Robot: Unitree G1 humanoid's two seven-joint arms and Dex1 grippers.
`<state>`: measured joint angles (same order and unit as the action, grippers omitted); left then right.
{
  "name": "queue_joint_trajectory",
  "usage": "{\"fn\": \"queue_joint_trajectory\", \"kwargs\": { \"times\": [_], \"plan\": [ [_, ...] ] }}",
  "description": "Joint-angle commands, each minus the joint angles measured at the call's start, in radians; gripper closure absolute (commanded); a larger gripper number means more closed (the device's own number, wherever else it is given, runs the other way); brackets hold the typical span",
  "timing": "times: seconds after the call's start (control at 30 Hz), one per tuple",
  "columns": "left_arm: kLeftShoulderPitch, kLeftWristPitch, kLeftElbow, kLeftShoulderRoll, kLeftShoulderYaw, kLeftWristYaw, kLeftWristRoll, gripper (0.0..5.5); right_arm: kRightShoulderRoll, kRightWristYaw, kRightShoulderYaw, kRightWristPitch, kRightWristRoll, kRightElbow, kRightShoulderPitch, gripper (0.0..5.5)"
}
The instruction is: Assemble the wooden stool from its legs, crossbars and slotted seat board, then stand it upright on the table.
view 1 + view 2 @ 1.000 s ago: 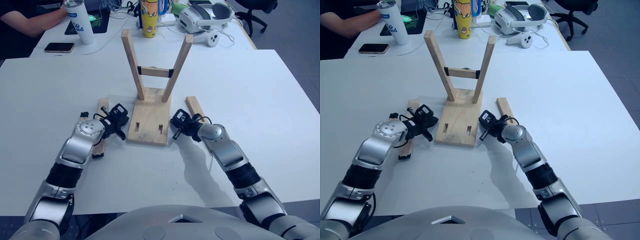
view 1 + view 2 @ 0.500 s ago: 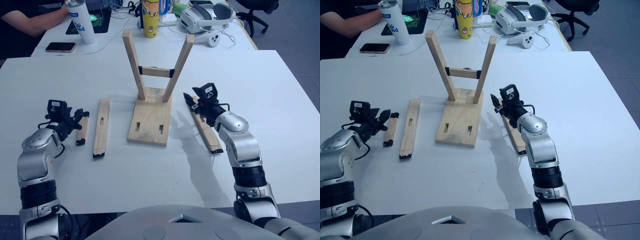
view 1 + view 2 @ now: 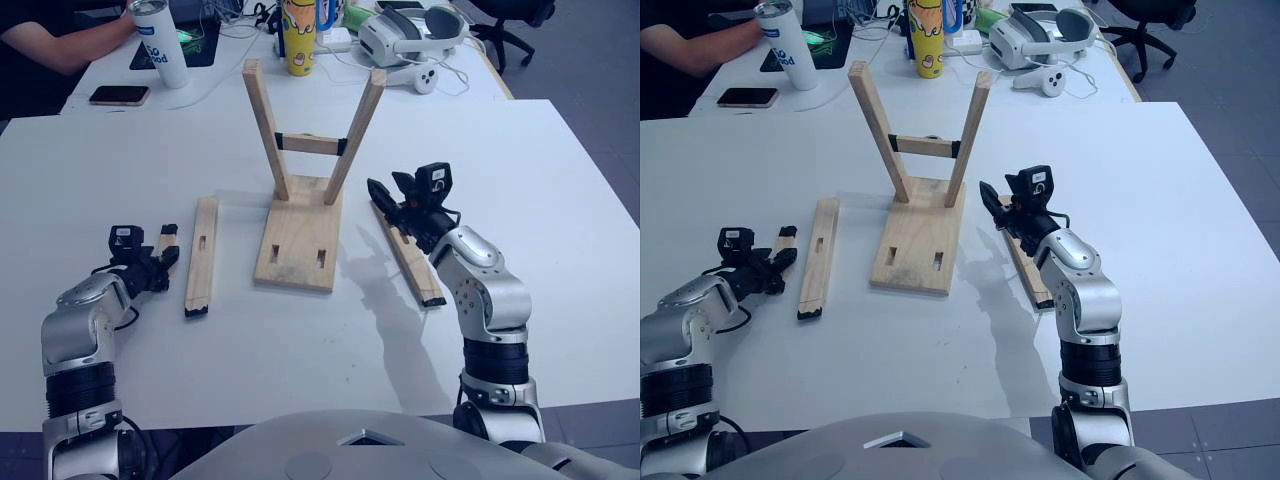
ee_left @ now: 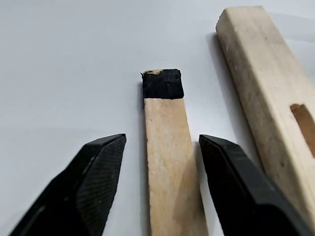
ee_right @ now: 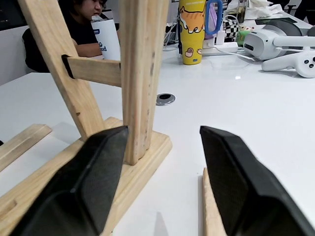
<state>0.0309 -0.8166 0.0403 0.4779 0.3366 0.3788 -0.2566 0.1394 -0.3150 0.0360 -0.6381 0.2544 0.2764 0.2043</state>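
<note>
well, the work sits on a broad white table (image 3: 520, 160). butted against its far edge is a second white desk carrying a tall tumbler (image 3: 160, 40), a phone (image 3: 119, 95), a yellow cartoon cup (image 3: 300, 35), a white headset (image 3: 410, 35) and its controller (image 3: 425, 78). an office chair (image 3: 505, 20) stands on the grey floor behind.

counting the stool parts: one seat board (image 3: 297, 240), four legs and two crossbars. the seat board lies flat mid-table. two of the legs, the left upright leg (image 3: 266, 130) and the right upright leg (image 3: 355, 135), stand in the board's far end and splay apart as they rise. the fitted crossbar (image 3: 311, 144) joins them partway up. the board's near end shows two empty slots. the left loose leg (image 3: 202, 255) lies flat just left of the board, roughly parallel to it, with a slot cut in its face. the right loose leg (image 3: 410, 255) lies flat to the board's right, angled a little. the short crossbar (image 3: 165, 243), black-tipped, lies close beside the left loose leg on its outer side, not touching it.

the left gripper (image 4: 162, 140) is low at the table. its jaws are spread wide on either side of the short crossbar, with a gap showing on each side, and grip nothing. the right gripper (image 5: 164, 130) hangs over the far end of the right loose leg, jaws just as wide apart and empty, pointed toward the upright legs.
</note>
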Motion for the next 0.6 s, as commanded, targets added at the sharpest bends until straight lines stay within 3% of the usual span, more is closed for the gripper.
{"fn": "queue_joint_trajectory", "kwargs": {
  "times": [0.03,0.23,0.43,0.6],
  "plan": [
    [-0.041,-0.018,-0.049,0.027,-0.041,0.017,0.017,3.32,-0.009,0.032,0.012,-0.023,0.017,0.009,0.014,2.78],
    [-0.05,0.086,-0.123,0.108,-0.148,0.082,0.081,4.18,-0.008,0.03,-0.03,-0.004,0.016,0.027,0.004,2.78],
    [0.03,0.367,-0.134,0.127,-0.136,0.1,0.103,4.19,0.014,-0.018,0.02,-0.033,0.111,0.091,-0.066,2.78],
    [0.057,0.54,0.075,0.051,-0.083,0.137,-0.017,4.19,-0.043,-0.067,0.084,-0.115,0.333,0.119,-0.087,2.78]
  ]
}}
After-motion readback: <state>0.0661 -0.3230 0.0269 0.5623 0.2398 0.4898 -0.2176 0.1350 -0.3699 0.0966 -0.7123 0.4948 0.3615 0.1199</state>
